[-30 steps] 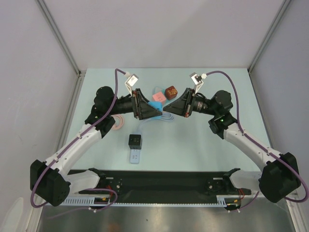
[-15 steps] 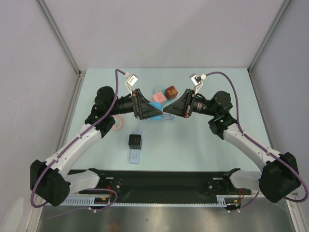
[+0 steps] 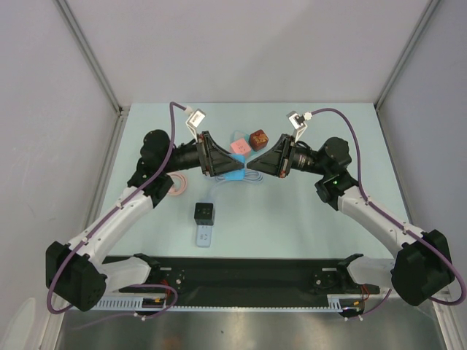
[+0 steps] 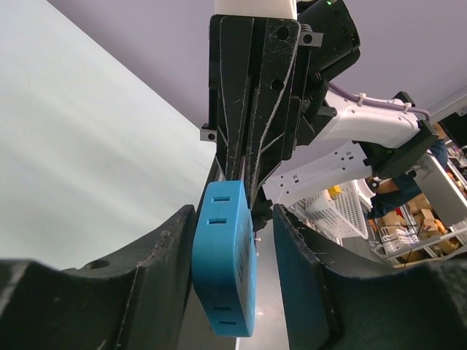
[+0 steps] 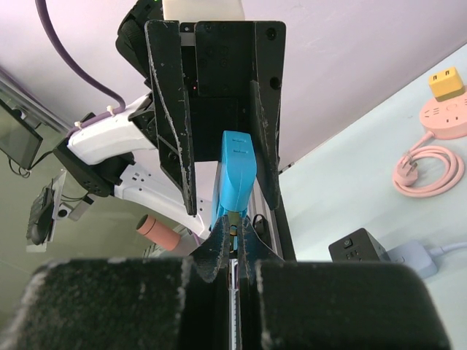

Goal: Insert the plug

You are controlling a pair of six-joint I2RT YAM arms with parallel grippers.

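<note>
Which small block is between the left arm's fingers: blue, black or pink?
The blue block, between the left fingers; the black block and the pink block lie on the table.

Low in the frame I see my left gripper (image 4: pixel 232 219) bracketing a blue socket block (image 4: pixel 225 270), which touches the lower-left finger and leaves a slim gap to the lower-right one. The right gripper (image 4: pixel 244 175) hangs from top centre, closed tips at the block's upper end. Pale tabletop (image 4: pixel 80 146) fills the left.
</note>
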